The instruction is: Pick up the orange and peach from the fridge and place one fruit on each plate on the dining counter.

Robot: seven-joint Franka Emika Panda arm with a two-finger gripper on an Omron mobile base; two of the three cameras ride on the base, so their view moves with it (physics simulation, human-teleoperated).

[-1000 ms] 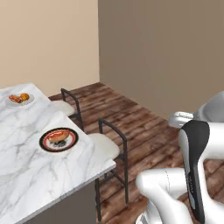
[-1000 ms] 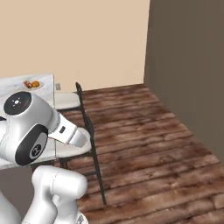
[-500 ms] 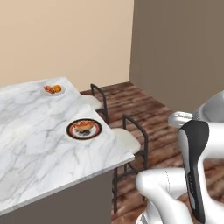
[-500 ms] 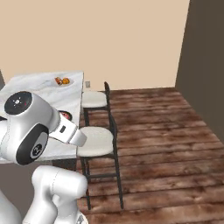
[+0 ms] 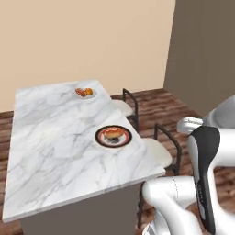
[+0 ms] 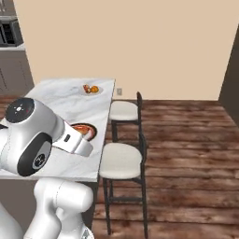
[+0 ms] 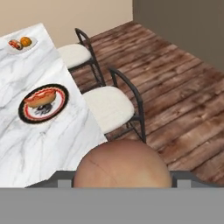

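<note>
Peach (image 7: pixel 122 164): held in the gripper (image 7: pixel 122 181), above the floor beside the dining counter (image 5: pixel 55 147). Orange (image 5: pixel 89 92): on the white plate (image 5: pixel 86 93) at the counter's far end. Dark-rimmed plate (image 5: pixel 113 136): near the stool-side edge. Two stools (image 6: pixel 122 161) alongside.

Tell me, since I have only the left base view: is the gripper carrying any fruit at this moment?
Observer: Yes. In the hand view a dull reddish-tan round peach sits right at the gripper, apparently held; it covers most of the tips.
Operator: What lies past the far left end of the white grey-veined marble counter?
Observer: The right base view shows grey kitchen cabinets standing there against the beige wall.
</note>
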